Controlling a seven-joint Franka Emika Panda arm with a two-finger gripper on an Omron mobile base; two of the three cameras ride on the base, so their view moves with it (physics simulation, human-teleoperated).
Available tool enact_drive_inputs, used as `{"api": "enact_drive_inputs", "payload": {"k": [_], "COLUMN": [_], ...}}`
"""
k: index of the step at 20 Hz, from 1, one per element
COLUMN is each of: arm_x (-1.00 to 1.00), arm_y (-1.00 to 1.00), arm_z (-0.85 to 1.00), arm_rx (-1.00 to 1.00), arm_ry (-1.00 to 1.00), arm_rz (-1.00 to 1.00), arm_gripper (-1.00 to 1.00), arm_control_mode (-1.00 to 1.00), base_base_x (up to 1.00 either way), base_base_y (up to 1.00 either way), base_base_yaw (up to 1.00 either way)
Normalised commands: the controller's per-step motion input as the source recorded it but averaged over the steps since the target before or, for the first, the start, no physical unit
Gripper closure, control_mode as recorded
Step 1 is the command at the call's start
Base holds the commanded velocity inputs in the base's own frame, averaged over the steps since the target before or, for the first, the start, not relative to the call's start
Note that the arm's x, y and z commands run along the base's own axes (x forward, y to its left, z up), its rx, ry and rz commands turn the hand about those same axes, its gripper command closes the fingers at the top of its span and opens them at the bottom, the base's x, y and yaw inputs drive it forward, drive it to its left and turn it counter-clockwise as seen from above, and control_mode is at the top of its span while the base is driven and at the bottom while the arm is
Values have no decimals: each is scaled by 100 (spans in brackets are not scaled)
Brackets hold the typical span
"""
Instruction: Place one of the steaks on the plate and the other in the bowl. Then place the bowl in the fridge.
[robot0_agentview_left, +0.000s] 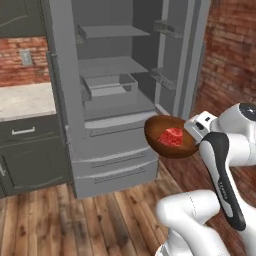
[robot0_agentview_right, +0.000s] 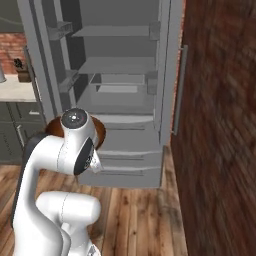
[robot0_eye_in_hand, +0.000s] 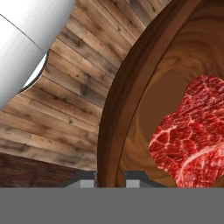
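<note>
The dark reddish-brown bowl (robot0_agentview_left: 161, 144) hangs in the air in front of the open fridge (robot0_agentview_left: 107, 95), level with its lower drawers. One red marbled steak (robot0_agentview_left: 171, 136) lies inside it. My gripper (robot0_agentview_left: 192, 131) is shut on the bowl's right rim. In the hand view the rim of the bowl (robot0_eye_in_hand: 127, 105) runs between my gripper's (robot0_eye_in_hand: 110, 177) two tips, with the steak (robot0_eye_in_hand: 192, 131) just beyond. In the right base view my arm covers most of the bowl (robot0_agentview_right: 100, 134). The plate is out of view.
The fridge (robot0_agentview_right: 120, 75) stands with both doors swung open, showing shelves and a clear drawer (robot0_agentview_left: 110, 89). A stone counter (robot0_agentview_left: 25, 100) over dark-grey cabinets (robot0_agentview_left: 30, 160) lies to the left. A brick wall (robot0_agentview_left: 230, 55) closes the right side. Wooden floor (robot0_agentview_left: 75, 220) lies below.
</note>
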Motion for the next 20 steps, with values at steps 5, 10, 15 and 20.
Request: {"api": "enact_drive_inputs", "payload": {"k": [5,10,15,20], "arm_x": [0,0,0,0], "arm_y": [0,0,0,0], "arm_z": [0,0,0,0], "arm_rx": [0,0,0,0], "arm_ry": [0,0,0,0], "arm_rz": [0,0,0,0], "arm_gripper": [100,100,100,100], "arm_control_mode": [100,100,100,100], "base_base_x": [62,67,72,68], "base_base_y": [-8,-9,-13,-11], "base_base_yaw": [0,0,0,0]}}
